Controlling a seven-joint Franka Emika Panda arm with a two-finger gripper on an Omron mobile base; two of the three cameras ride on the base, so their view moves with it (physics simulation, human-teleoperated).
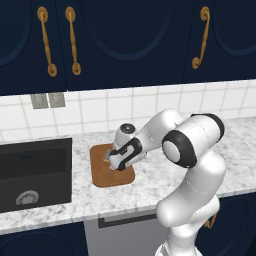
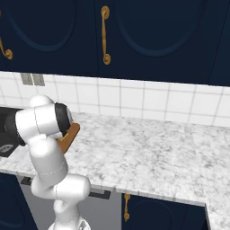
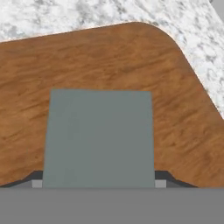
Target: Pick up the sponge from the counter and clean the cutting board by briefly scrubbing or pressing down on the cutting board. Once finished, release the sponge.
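The robot was at the scrubbing step. The sponge (image 3: 99,138) sat between the two fingers of the hand (image 3: 99,183), its grey-green scouring face turned toward the hand's own camera, and directly behind it lay the brown wood of the cutting board (image 3: 109,61). The fingertips (image 3: 162,178) showed just at either edge of the sponge, so I took it that the hand was closed on the sponge across its width and held it. Whether the sponge was already pressed flat to the wood or hung just above it I could not tell.

From behind the arm on the left, the hand (image 1: 116,161) was down over the cutting board (image 1: 102,175), which lay on the marble bench (image 1: 150,185) just beside the black sink (image 1: 35,172). The arm was folded, its elbow high and its forearm reaching down and to the left, with the wrist bent so the hand pointed at the board.

As I judged it, the next move called for a short press or rub on the wood, keeping the sponge within the board's edges. After that the fingers would need to spread and let the sponge go, and then the hand should lift straight up so it did not drag the sponge along.
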